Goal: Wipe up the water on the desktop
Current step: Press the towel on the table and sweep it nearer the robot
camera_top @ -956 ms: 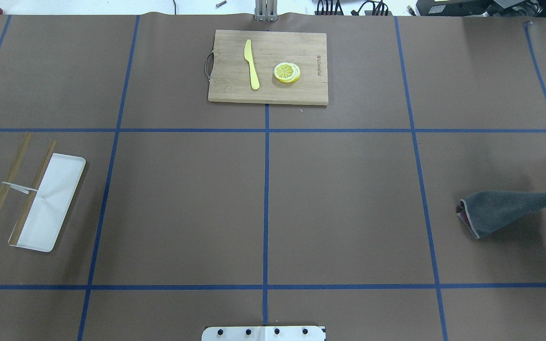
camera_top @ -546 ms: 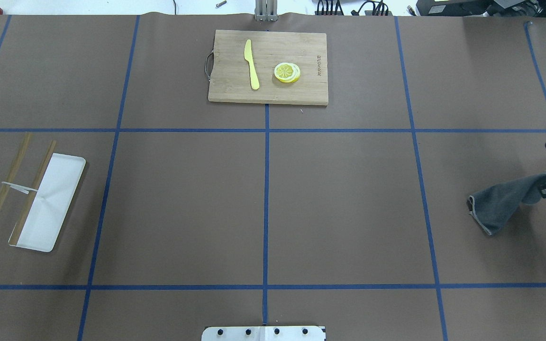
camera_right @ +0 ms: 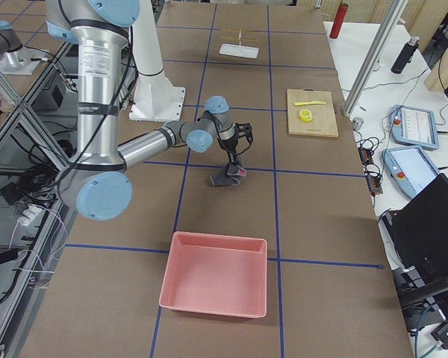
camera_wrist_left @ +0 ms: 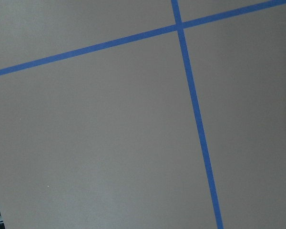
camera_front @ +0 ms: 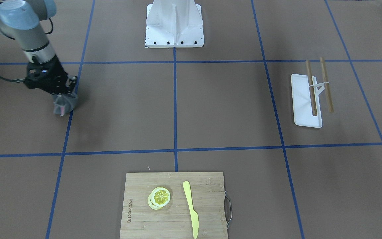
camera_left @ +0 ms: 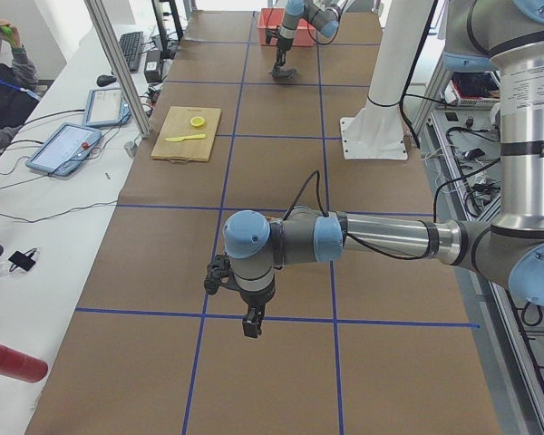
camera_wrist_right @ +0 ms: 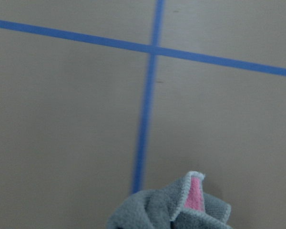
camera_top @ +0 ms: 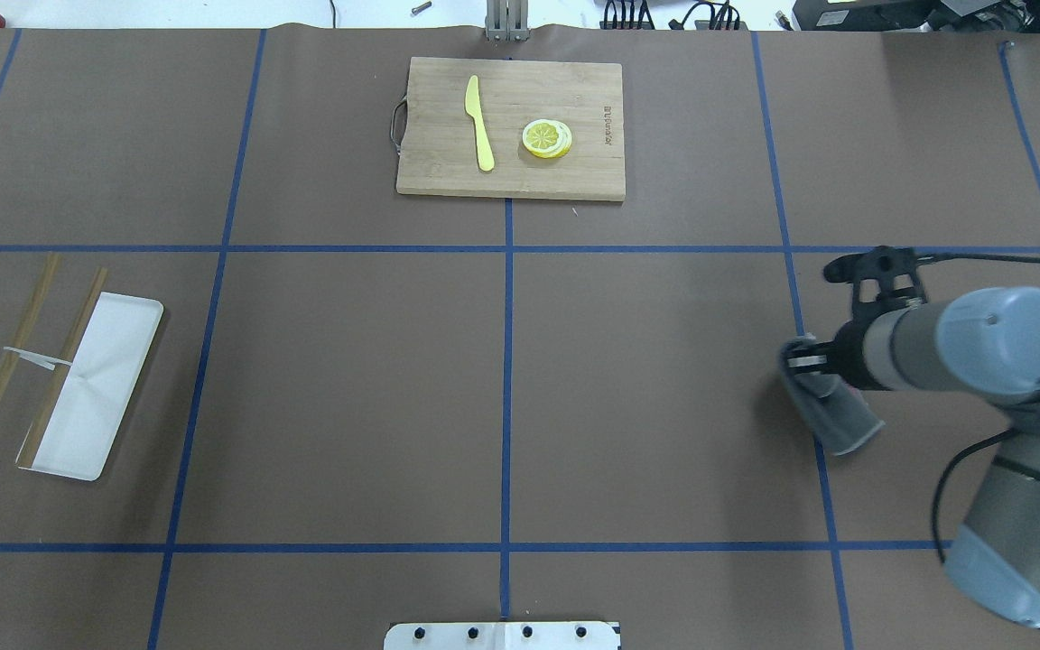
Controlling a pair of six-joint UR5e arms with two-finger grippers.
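Note:
The desktop is matte brown with blue tape lines; I see no water on it. My right gripper is shut on a grey cloth with a pink underside. The cloth hangs down onto the desktop beside a blue tape line. The front-facing view shows the gripper with the cloth bunched under it. The right wrist view shows the cloth's tip. My left gripper shows only in the exterior left view, well above the desktop; I cannot tell whether it is open.
A bamboo cutting board with a yellow knife and a lemon slice lies at the far middle. A white tray with chopsticks lies at the left. A pink bin sits near the right end. The robot base stands at the middle of the table's near edge.
My right arm has swung in from the right edge toward the table's middle, carrying the grey cloth leftward to the blue tape line.

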